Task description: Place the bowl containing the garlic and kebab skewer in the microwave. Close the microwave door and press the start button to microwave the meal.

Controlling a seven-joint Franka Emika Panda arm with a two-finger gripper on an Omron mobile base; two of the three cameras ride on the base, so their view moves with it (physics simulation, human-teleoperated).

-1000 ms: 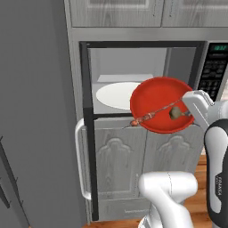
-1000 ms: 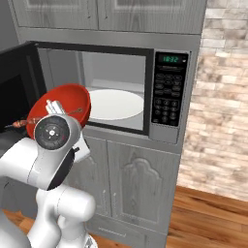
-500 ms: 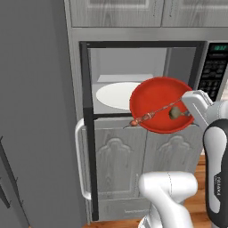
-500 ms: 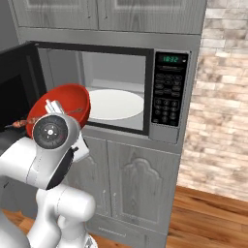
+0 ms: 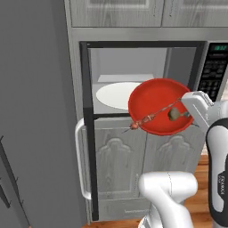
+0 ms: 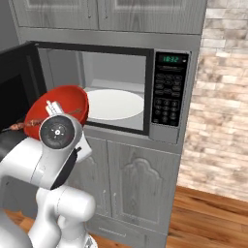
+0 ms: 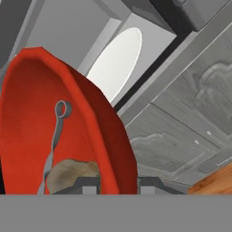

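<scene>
The hand pinches the rim of the bowl, held tilted in front of the open microwave. Inside the bowl, the garlic sits nearest the hand; the kebab skewer runs away from the hand, its meat end overhanging the far rim.

Over the last second very little moved; the gripper, clamped on the rim of the red bowl, crept a touch down and to the left, carrying the bowl with it; the garlic and the kebab skewer rode along inside, close to the fingers
</scene>
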